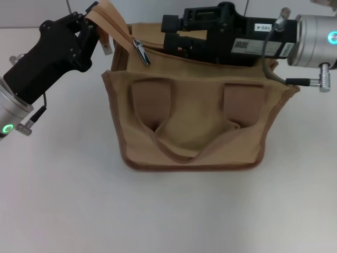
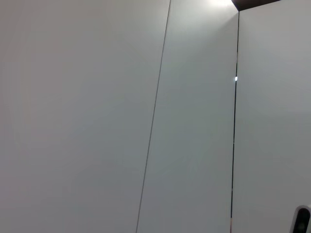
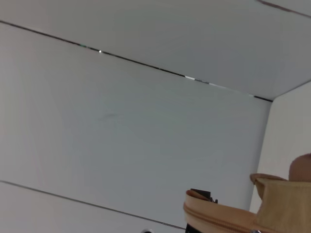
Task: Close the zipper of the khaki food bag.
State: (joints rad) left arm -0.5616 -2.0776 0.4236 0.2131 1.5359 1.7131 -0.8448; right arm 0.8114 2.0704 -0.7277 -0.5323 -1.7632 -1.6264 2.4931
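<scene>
Khaki food bag (image 1: 200, 126) sits upright on the white table (image 1: 63, 211), strap side facing me. The zipper (image 1: 129, 37) runs along the bag's top edge, long axis side to side across my view. Its silver pull tab (image 1: 141, 52) hangs at the bag's top left corner, so the track to the right of it looks open — most of the closing is not yet done, I judge.

My left gripper (image 1: 97, 26) is at the bag's top left corner, jaws pinched on the loose tan tail of the zipper tape, which stands up above the bag. Looks like an anchor hold.

My right gripper (image 1: 174, 26) lies across the bag's top, coming in from the bag's right end with its tip toward the pull tab. Tip is near the tab, just right of it, not clearly touching. Whether its jaws are spread or closed I cannot tell.

Key relation: the tab lies left of my right gripper's tip, and the travel runs along the bag's top toward its right end. Left gripper is farther from the tab and already busy holding the tail, so the right one should take the tab.

Left wrist view shows only wall panels. Right wrist view catches a bit of the bag's top edge.
</scene>
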